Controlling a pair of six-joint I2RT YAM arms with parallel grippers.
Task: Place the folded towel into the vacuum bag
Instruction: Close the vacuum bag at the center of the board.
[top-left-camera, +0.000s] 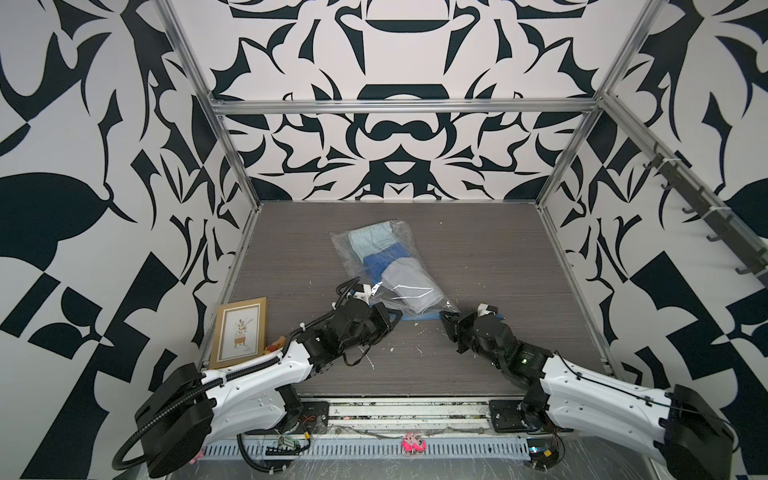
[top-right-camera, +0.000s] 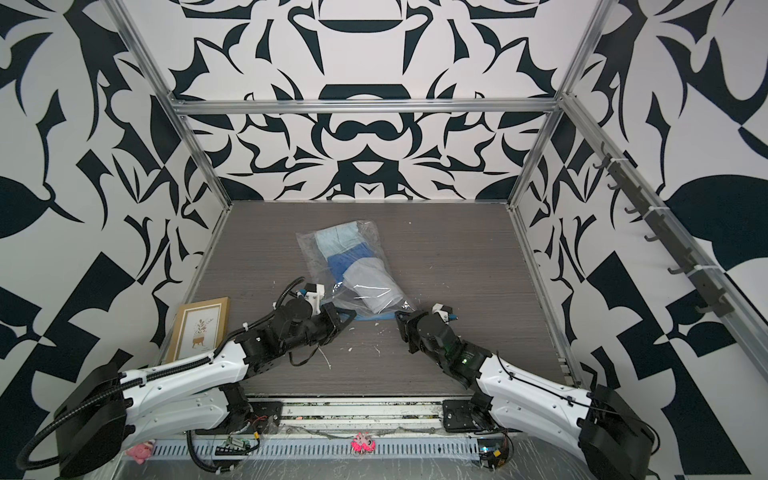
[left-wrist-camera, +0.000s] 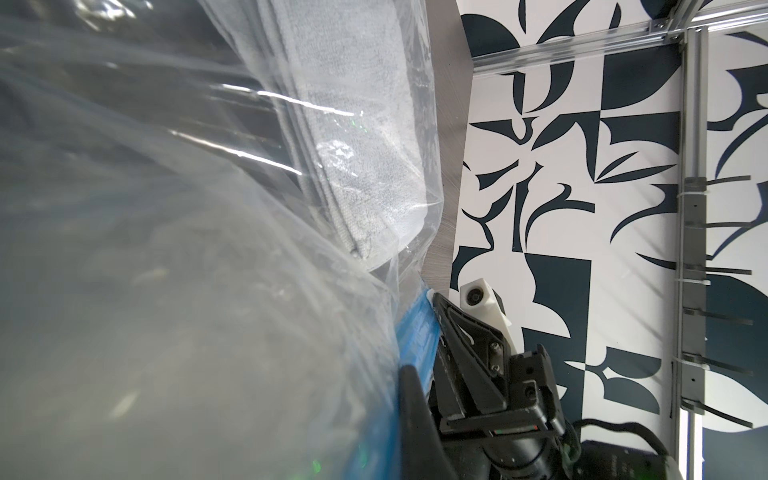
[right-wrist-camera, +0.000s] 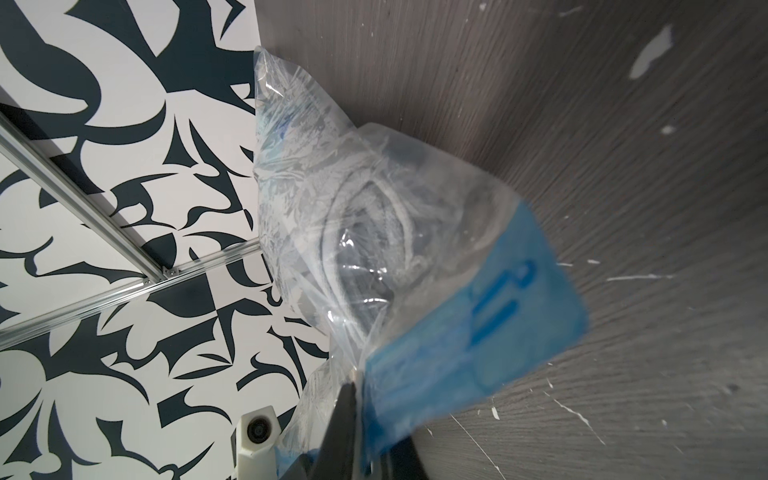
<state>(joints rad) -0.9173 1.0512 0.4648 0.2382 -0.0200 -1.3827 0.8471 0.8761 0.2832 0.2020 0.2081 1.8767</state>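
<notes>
1. while both pairs of fingers are pinched tight, the left fingers (top-left-camera: 388, 318) and the right fingers (top-left-camera: 449, 324) each grip one end of the blue zip strip (top-left-camera: 415, 319), which runs taut between them. it hangs well over the tabletop (top-left-camera: 498, 257).
2. the vacuum bag (top-left-camera: 386, 266) trails away beyond the fingers, on the side far from the arms, with its body lying on the tabletop. the folded towel (top-left-camera: 409, 286) is inside it, its grey end just past the strip. pale blue and deep blue cloth lies deeper in, and i cannot tell whether that is one piece or several.
3. the film looks thin, crinkly and slick, so it will likely sag, fold over itself and slide out of a weak pinch. the strip is the stiffer part and the soundest place to hold, near its ends as now.
4. the towel is soft and is probably the only real weight here. if the mouth is raised it should slump toward the bag's far end, and if the mouth tips down it may creep back out.
5. a picture frame (top-left-camera: 241, 332) is propped at the wall, well out past the left fingers on the arm's side. white flecks (top-left-camera: 390, 350) dot the tabletop just behind the fingers. a hook rail (top-left-camera: 706, 210) runs along the wall far beyond the right fingers. nothing stands between the fingers and the bag.
</notes>
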